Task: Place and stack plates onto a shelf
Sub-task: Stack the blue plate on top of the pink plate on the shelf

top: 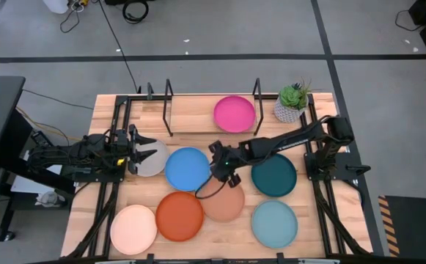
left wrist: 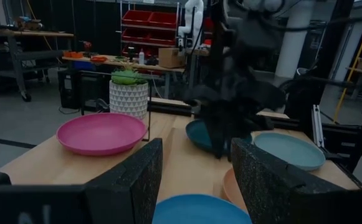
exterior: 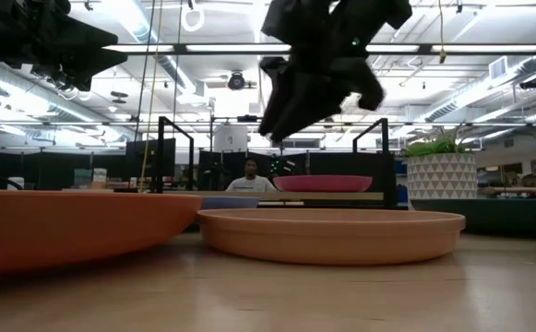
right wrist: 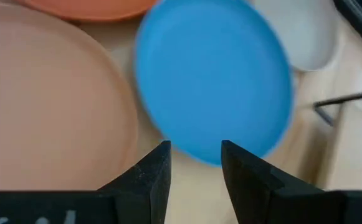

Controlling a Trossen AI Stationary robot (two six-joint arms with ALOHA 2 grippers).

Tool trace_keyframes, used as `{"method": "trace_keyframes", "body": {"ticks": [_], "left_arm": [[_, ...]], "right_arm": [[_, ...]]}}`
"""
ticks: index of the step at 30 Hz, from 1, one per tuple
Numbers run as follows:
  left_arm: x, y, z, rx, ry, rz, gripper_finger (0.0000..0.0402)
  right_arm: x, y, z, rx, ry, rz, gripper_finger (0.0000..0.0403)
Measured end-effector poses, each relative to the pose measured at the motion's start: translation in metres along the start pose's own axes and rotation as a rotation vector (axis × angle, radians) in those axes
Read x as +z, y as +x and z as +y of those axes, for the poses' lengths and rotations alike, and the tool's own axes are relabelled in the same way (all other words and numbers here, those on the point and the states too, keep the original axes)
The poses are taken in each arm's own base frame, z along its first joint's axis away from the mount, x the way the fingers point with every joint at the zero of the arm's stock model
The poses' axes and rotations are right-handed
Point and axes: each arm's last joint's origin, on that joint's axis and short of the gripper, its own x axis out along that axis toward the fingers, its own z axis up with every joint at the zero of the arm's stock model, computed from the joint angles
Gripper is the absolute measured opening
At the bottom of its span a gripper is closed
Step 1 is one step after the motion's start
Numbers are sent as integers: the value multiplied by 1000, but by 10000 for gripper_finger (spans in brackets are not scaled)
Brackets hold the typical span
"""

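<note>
Eight plates dot the wooden table (red bins behind); both claws spread, empty.

We are seeing the left gripper covering part of the grey-white plate, and the right arm hiding the dark teal plate's rim. The blue plate is blurring in the right wrist view.

I see a small green potted plant in a white patterned pot, and a person seated beyond my table.
</note>
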Motion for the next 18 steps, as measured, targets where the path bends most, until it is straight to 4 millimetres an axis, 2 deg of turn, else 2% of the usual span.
{"method": "trace_keyframes", "body": {"ticks": [9, 18], "left_arm": [[-1, 3, 0, 21, 1, 11, 197], [-2, 5, 0, 22, -1, 27, 197]], "right_arm": [[9, 35, 18, 9, -49, -69, 146], [14, 47, 27, 55, -73, -149, 146]]}}
